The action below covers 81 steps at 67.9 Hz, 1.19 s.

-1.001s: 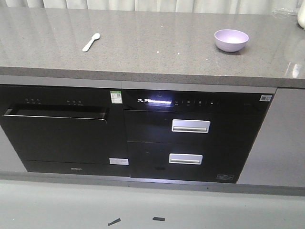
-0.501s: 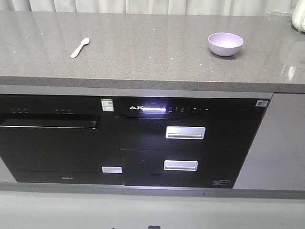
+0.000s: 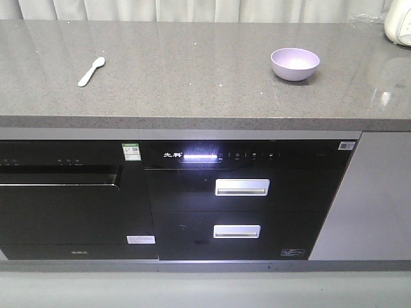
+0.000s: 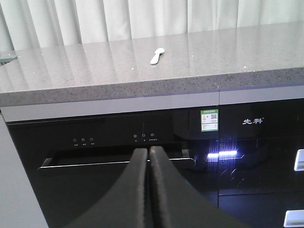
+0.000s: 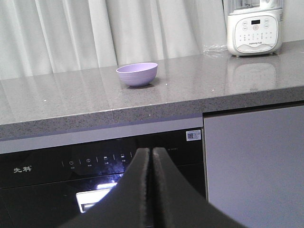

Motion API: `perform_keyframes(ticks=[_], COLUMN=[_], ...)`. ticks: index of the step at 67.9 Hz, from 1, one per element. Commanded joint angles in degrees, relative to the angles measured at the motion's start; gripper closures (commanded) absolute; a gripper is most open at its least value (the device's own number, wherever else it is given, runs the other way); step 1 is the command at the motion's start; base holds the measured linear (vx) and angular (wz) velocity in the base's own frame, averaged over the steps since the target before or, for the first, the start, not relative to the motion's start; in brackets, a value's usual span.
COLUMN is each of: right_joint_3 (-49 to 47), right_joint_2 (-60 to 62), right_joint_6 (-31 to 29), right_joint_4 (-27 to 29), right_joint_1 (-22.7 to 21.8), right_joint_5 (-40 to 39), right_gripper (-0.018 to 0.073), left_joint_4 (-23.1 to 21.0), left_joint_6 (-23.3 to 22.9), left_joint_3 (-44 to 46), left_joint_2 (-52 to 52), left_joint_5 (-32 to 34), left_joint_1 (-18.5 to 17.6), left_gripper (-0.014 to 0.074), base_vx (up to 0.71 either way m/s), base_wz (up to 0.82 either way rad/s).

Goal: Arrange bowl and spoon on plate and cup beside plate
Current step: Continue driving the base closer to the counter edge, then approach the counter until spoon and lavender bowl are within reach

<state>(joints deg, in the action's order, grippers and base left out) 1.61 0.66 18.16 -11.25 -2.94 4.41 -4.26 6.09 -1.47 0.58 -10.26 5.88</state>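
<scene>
Bowl (image 3: 295,64) and spoon (image 3: 90,71) both sit on the counter (image 3: 192,77), well apart. Notes run from nearest outward.

Left gripper (image 4: 148,149): fingers pressed flat together, nothing between them. It hangs in front of the black fronts (image 3: 70,199), above counter height.
Right gripper (image 5: 151,149): same, fingers closed against each other with no load, also above the counter edge.

Black fronts under the counter: a lit strip and two silver handles (image 3: 241,187), one above the other.

Spoon: left part of the counter, lying flat. Long axis runs diagonally, with the handle toward the near-left and the scoop end toward the far-right. The left wrist view (image 4: 157,55) shows the same tilt.

Bowl: right part of the counter, upright, mouth up. Its inside shows only bare lavender. In the right wrist view (image 5: 137,74) it stands clear of the front edge.

Far edge: white appliance (image 5: 254,28) at the right rear corner, curtain (image 3: 192,9) behind everything.

Against 1.0 s ago, front view: the whole scene has slid left and down in frame. Bowl and spoon keep the same spacing and the same places on the counter. More of the white appliance shows at top right, and the dark floor marks have left the frame.
</scene>
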Motion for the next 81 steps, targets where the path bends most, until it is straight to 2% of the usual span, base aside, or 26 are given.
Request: perform_keyframes(ticks=[1, 81], right_joint_3=[0.2, 0.2], right_joint_2=[0.4, 0.4], right_joint_6=[-0.4, -0.4], right_joint_4=[-0.6, -0.6], right_joint_1=[-0.3, -0.3], right_joint_5=[-4.4, -4.4], right_gripper=[0.0562, 0.0562], left_joint_4=[-0.5, -0.5], left_joint_6=[-0.2, -0.2], left_joint_3=[0.4, 0.4], left_joint_2=[0.9, 0.9], left_joint_5=[4.4, 4.4], left_joint_1=[0.1, 0.1], left_gripper=[0.0603, 0.0603], base_vx=[0.08, 0.08], base_wz=[-0.05, -0.01])
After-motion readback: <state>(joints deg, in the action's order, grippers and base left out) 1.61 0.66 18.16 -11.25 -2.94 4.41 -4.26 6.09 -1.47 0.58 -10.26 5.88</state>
